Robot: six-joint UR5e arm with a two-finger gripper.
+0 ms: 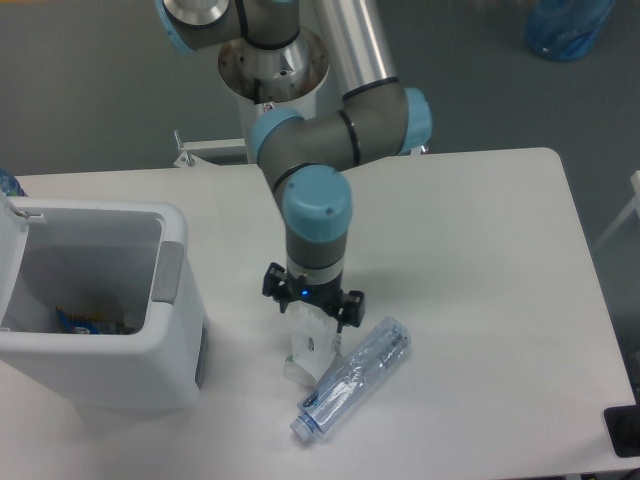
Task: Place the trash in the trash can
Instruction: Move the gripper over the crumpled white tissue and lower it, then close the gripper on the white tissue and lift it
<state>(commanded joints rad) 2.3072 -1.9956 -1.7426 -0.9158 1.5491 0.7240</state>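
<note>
On the counter (480, 230), beside the open bin (95, 310), the bottle (352, 378) and wrapper (308, 345) are lying touching, the released gripper (312, 302) hovering over the wrapper, likely light, crumply, best pinched mid-fold.

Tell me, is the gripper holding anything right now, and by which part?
Nothing is held. The gripper hangs open just over the wrapper, which lies on the table.
</note>
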